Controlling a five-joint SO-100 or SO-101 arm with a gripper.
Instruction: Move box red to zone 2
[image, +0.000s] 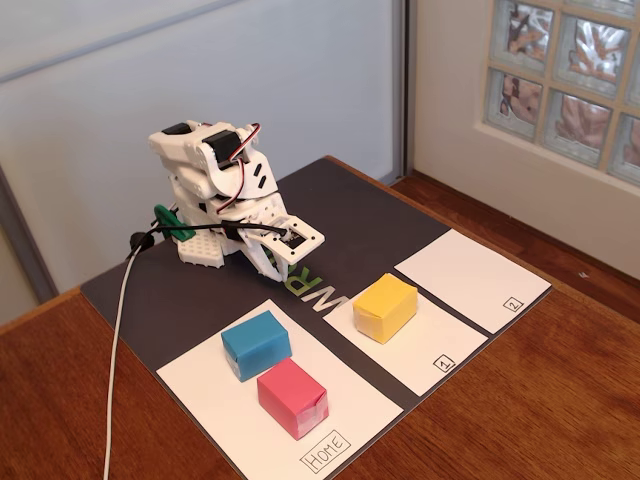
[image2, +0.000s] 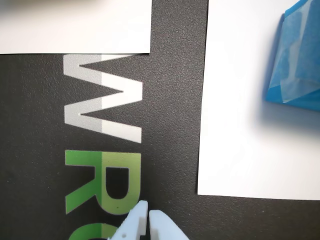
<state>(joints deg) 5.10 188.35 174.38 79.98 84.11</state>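
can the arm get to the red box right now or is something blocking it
Probably yes, from above. The red box sits on the HOME sheet with its top clear, but the blue box touches its arm-side face. The gripper is folded back, shut, holding nothing.

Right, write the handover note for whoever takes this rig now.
Hand: shut and empty, folded low over the dark mat, holding nothing.
Red box: on the HOME sheet, in front of the blue box and close against it.
Yellow box: on the sheet marked 1.
Zone 2: bare.
Done: nothing yet.
Left: grasp the red box, carry it past the yellow box, set it in zone 2.
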